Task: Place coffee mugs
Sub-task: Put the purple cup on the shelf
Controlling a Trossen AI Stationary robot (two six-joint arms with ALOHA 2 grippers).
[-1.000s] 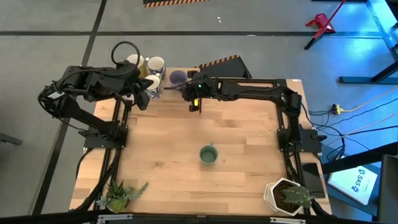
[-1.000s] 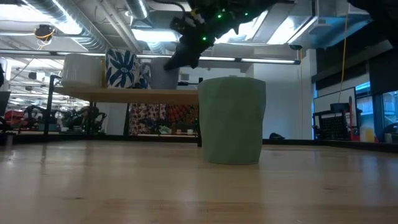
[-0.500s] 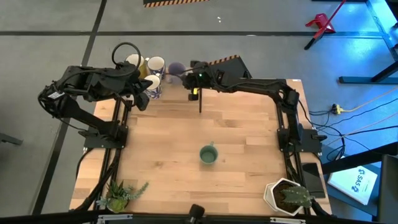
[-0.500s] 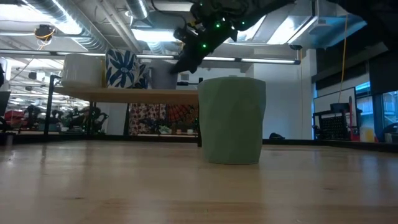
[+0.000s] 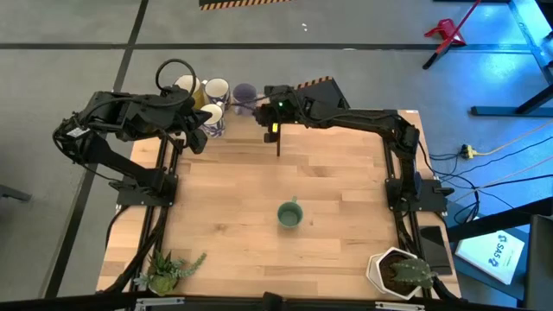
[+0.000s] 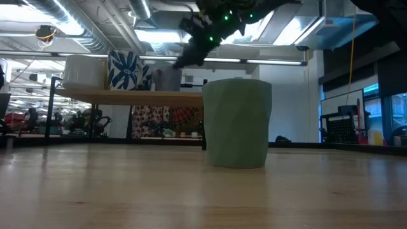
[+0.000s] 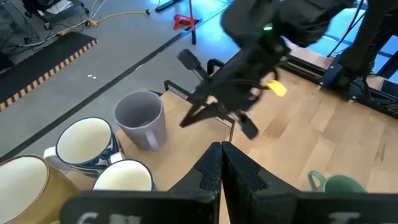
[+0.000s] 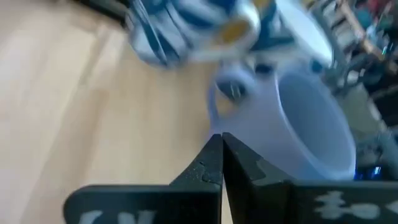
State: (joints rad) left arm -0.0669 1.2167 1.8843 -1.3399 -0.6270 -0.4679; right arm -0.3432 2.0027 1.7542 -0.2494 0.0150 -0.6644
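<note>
**Mugs gather at the desk's far edge as one stands alone**

The right tool (image 5: 259, 107), its fingers pressed together and holding nothing, hangs just beside the purple-blue mug (image 5: 245, 93) at the far edge of the desk (image 5: 346, 216). The left tool (image 5: 207, 121), likewise closed and empty, waits over the cluster of mugs next to it: a pale yellow mug (image 5: 185, 85), and two white mugs with blue patterns (image 7: 84, 143). The sage green mug (image 5: 289, 214) stands upright near the desk's middle, well apart from the others. Two potted plants (image 5: 168, 269) occupy the near corners.
</note>
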